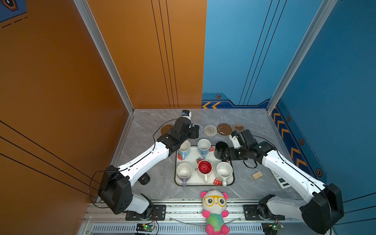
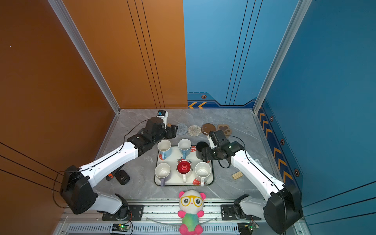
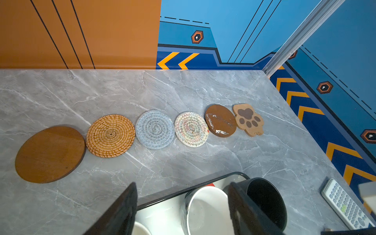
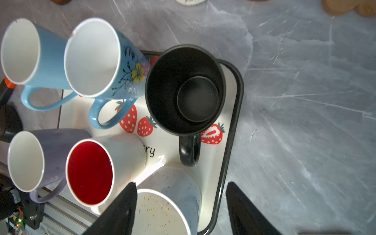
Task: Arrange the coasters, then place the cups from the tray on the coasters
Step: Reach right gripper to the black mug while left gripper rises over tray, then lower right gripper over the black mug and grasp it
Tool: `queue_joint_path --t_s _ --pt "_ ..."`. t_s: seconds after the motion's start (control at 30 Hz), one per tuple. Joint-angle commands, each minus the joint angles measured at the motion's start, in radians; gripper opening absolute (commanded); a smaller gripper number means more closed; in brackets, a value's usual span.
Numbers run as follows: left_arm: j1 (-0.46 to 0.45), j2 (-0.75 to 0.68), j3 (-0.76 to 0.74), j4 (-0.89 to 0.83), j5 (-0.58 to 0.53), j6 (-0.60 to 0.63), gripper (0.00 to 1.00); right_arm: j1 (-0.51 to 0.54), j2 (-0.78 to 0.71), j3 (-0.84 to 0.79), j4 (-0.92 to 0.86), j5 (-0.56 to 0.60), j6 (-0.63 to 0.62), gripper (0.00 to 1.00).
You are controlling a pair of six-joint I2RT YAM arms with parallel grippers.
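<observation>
Right gripper [image 4: 181,184] was seen spread and empty above the speckled mug [image 4: 162,211]; left gripper [image 3: 182,184] likewise. All cups [image 1: 204,168] were found on the tray [image 1: 194,180]. Tightly packed neighbours could be knocked during pickup.

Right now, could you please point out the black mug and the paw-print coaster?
black mug [image 4: 193,95]: right wrist view, inside floor.
paw-print coaster [image 3: 246,115]: left wrist view, large central pad.

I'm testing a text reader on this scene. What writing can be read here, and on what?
"rry": on the tray, start hidden behind the red-inside mug.
"st": same tray in a top view; rest hidden by that mug.
Keypad device: key labels too small to read.
Camera on the left gripper: label blurred.
</observation>
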Motion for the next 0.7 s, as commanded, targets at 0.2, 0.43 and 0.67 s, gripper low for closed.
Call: queue_joint_path --t_s 0.2,0.43,0.67 --pt "0.012 -0.064 -0.047 0.064 0.003 0.061 0.76 0.030 0.066 -0.016 0.017 0.048 0.019 0.71" --pt "0.018 -0.077 -0.065 0.076 -0.005 0.060 0.77 0.029 0.115 -0.009 0.054 0.081 0.032 0.71" --pt "0.025 -0.080 -0.072 0.077 -0.008 0.057 0.78 0.016 0.136 -0.008 0.090 0.089 0.030 0.67"
